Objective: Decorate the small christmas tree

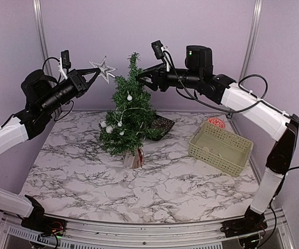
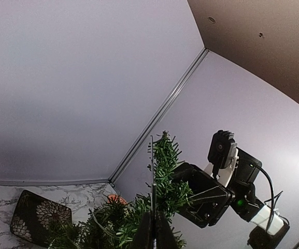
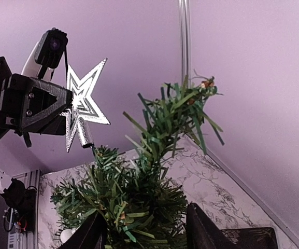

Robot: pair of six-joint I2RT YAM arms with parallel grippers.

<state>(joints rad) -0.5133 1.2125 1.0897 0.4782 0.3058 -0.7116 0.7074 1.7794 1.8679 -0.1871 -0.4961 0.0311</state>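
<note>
Top external: the small christmas tree stands in the middle of the table, with the basket well apart toward the right edge. The left gripper is clamped on a silver star, left of the treetop with free air between them. The right gripper has its jaws apart, straddling the upper branches. There's open space above the tip.

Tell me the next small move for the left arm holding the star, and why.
Probably shift the left gripper rightward until its silver star sits over the tip of the small christmas tree. The gripper is shut on the star, which hangs left of the treetop without touching it. The right gripper straddles the upper branches, seemingly to steady them.
</note>
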